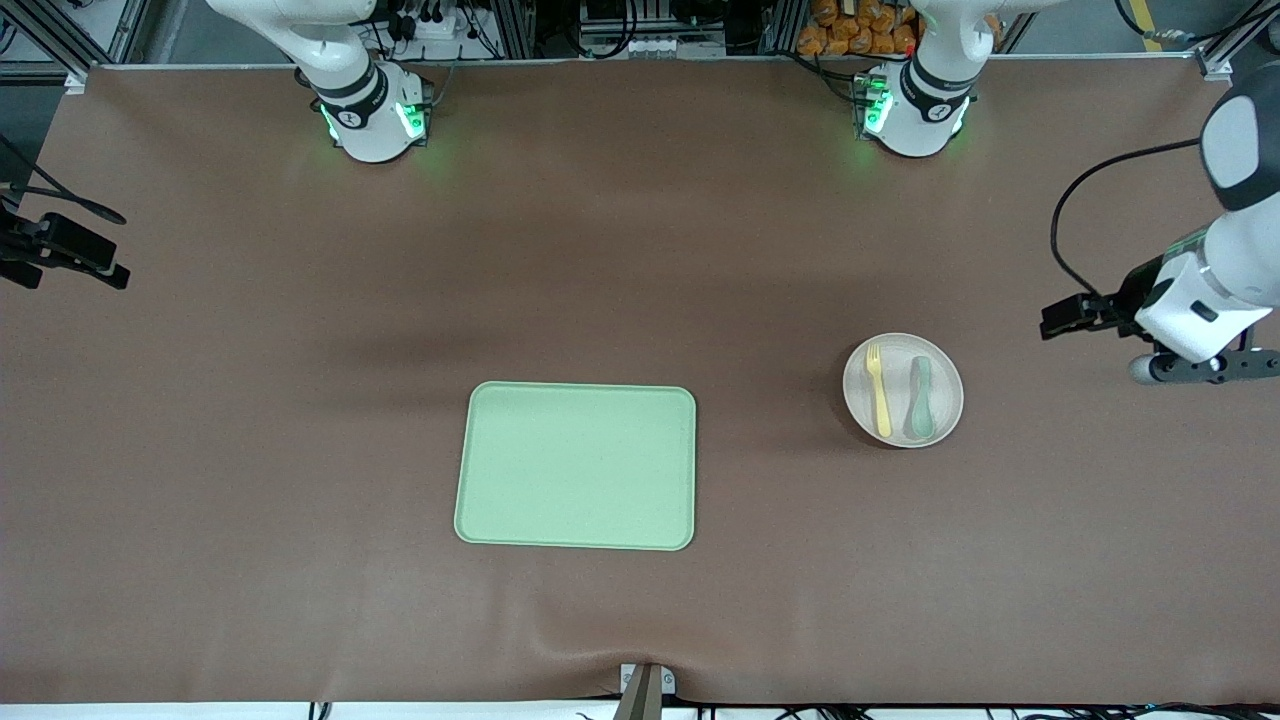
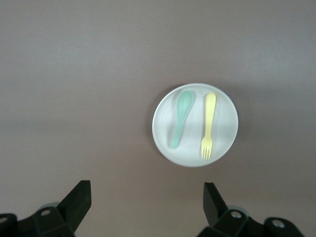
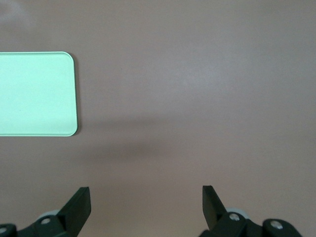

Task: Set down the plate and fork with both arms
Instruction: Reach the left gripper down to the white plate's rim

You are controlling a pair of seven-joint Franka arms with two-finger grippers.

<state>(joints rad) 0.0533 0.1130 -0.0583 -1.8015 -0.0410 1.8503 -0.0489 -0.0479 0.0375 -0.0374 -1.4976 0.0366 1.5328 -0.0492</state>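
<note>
Plate (image 1: 903,352) and fork (image 1: 878,388) sit together on the brown table covering (image 1: 250,400), toward the left arm's end of the table: the round, pale beige-pink plate lies flat, and the small yellow fork rests inside it beside a grey-green spoon (image 1: 920,396), the two lying side by side without touching. A rectangular light green tray (image 1: 577,465) lies flat near the middle of the table, a little nearer the front camera than the plate and well apart from it. The covering is a smooth matte brown sheet with a slight ripple along the edge nearest the front camera, where a small metal bracket (image 1: 645,685) shows. Along the top of the front view run aluminium frame posts, cables and a heap of orange objects (image 1: 860,28) between the two green-lit arm bases. The left gripper (image 2: 146,200) hangs in the air over bare table near the plate, its black fingers (image 2: 78,197) spread wide with nothing between them. The right gripper (image 3: 146,202) hovers over bare table beside the tray's corner, its fingers (image 3: 80,200) likewise wide apart and holding nothing; in the front view only part of its dark body shows at the edge.
</note>
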